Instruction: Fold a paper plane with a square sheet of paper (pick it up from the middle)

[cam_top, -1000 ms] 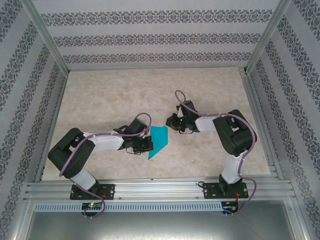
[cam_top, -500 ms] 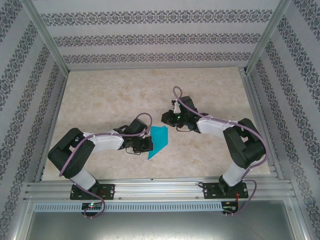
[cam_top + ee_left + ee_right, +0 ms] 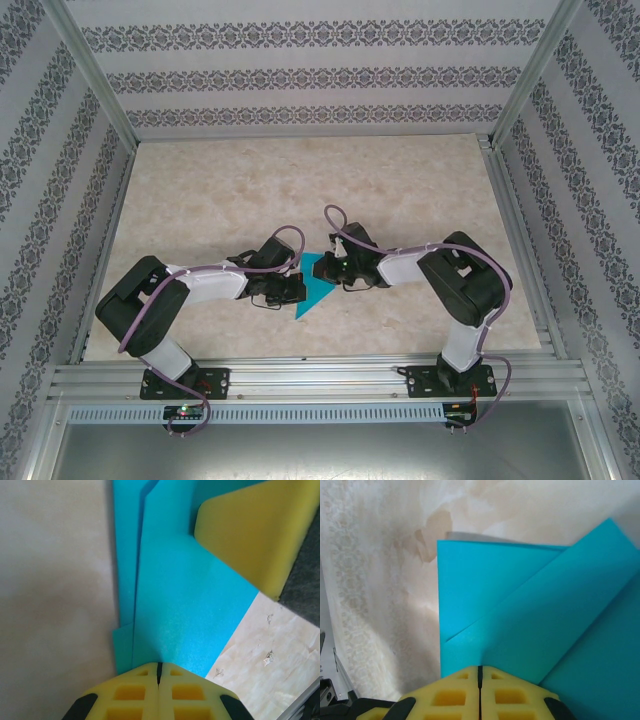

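The square sheet of paper (image 3: 312, 298) lies partly folded on the table between the two arms, teal-blue, with its point toward the near edge. In the left wrist view the paper (image 3: 180, 610) shows overlapping layers with a long straight fold edge. My left gripper (image 3: 298, 287) is shut, its tips (image 3: 159, 666) resting on the sheet's left part. My right gripper (image 3: 328, 270) is also shut, tips (image 3: 480, 669) down on the paper (image 3: 520, 610) beside a diagonal flap. One yellow pad of the right gripper's fingers (image 3: 250, 535) sits on the far end of the sheet.
The marble-patterned table (image 3: 220, 190) stretches open behind and to both sides of the arms. Aluminium rails (image 3: 300, 378) run along the near edge, and patterned walls enclose the other three sides.
The right gripper has swung left and nearer, from beyond the sheet's upper right corner onto the paper. The left arm and the sheet have stayed put.
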Available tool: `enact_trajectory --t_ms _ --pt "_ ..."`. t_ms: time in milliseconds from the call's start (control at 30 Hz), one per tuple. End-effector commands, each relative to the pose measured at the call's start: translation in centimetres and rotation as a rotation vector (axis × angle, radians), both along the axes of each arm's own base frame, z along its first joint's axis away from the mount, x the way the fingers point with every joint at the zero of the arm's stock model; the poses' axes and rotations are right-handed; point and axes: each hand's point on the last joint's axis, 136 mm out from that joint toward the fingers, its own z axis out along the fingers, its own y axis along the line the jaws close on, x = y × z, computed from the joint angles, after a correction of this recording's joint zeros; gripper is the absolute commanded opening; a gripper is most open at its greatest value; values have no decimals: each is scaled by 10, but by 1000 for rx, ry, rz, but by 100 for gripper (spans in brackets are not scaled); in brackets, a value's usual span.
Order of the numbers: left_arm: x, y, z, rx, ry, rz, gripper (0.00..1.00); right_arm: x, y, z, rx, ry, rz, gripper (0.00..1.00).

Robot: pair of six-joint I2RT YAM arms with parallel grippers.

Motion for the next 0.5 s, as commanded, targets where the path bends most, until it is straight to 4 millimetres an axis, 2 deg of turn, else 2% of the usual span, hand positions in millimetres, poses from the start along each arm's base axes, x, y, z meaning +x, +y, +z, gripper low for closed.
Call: enact_trajectory --t_ms 0,133,233,333,467 --pt "-61 71 -57 333 212 1 3 31 -47 -24 -134 -19 -143 7" --pt "-62 73 -57 340 211 1 3 53 -69 -21 -157 -37 -197 7" --pt "-61 72 -56 336 208 -1 3 64 -71 -11 -126 -48 -196 7" --pt "-60 72 -56 338 200 -11 3 69 -64 15 -91 -88 -167 8" --pt "-56 69 -53 336 179 -40 3 63 -58 48 -59 -134 -153 9"
